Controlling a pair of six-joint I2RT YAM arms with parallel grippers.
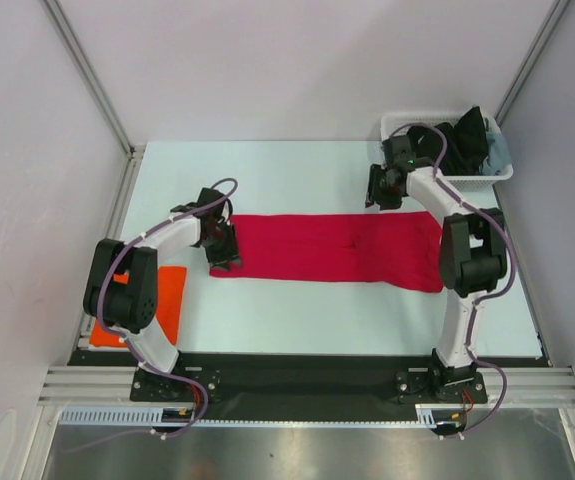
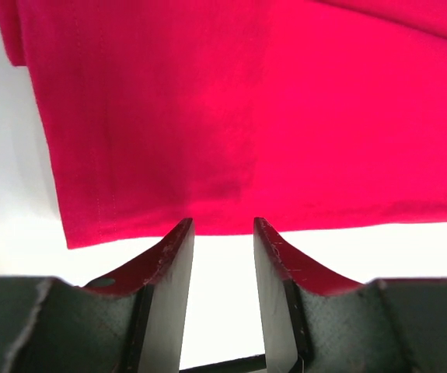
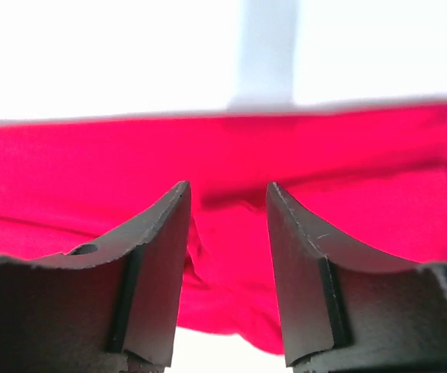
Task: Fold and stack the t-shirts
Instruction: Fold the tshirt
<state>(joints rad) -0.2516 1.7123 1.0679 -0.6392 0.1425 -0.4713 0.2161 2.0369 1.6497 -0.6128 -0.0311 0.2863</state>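
Mid-table [image 1: 297, 320]: crimson t-shirt [image 1: 337, 250], folded to long flat strip running left-right. Smooth, w/ small pucker nr centre and stitched hem lines at left end. Near-left corner: orange t-shirt [image 1: 170, 300], flat, partly hidden under left arm. At strip's left end, near edge: left gripper [image 2: 223, 233], jaws apart, only bare table btwn, tips just at cloth edge. By strip's far edge, twd right end: right gripper [image 3: 227, 194], jaws apart, no cloth pinched. Far-right corner: white basket [image 1: 502, 172] w/ dark items.
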